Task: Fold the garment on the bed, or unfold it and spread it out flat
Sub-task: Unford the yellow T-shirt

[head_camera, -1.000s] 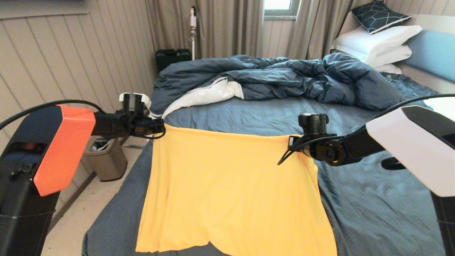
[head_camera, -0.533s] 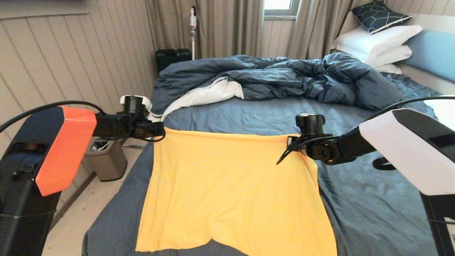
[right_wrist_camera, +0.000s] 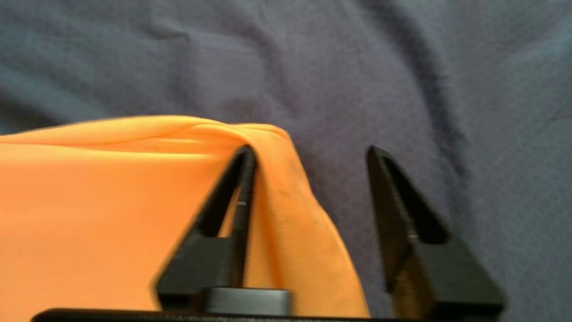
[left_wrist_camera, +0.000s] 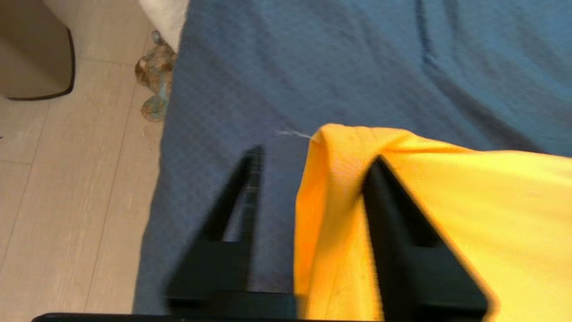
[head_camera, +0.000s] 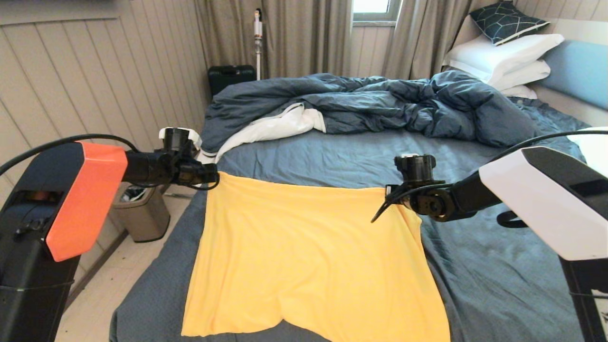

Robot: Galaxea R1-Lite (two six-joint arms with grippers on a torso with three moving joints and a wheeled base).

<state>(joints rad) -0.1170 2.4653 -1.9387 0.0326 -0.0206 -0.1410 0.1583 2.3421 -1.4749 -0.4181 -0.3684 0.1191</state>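
I've just parted both jaws: left gripper [left_wrist_camera: 313, 156] and right gripper [right_wrist_camera: 308, 156] release the bright yellow-orange T-shirt [head_camera: 308, 256], which sags at twelve o'clock onto the slate-blue bed [head_camera: 498, 275].

garment [head_camera: 308, 256] near hem cut off below, bed [head_camera: 498, 266] near and right edges out of frame

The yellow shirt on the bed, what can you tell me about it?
The yellow shirt is plain, thin, soft-looking cloth, spread nearly flat on the slate-blue bed, with small wrinkles and a notch along its near edge. Its far edge sags a little between two corners. The left pincer and right pincer are both open; at each corner the cloth is draped over one finger, not pinched.
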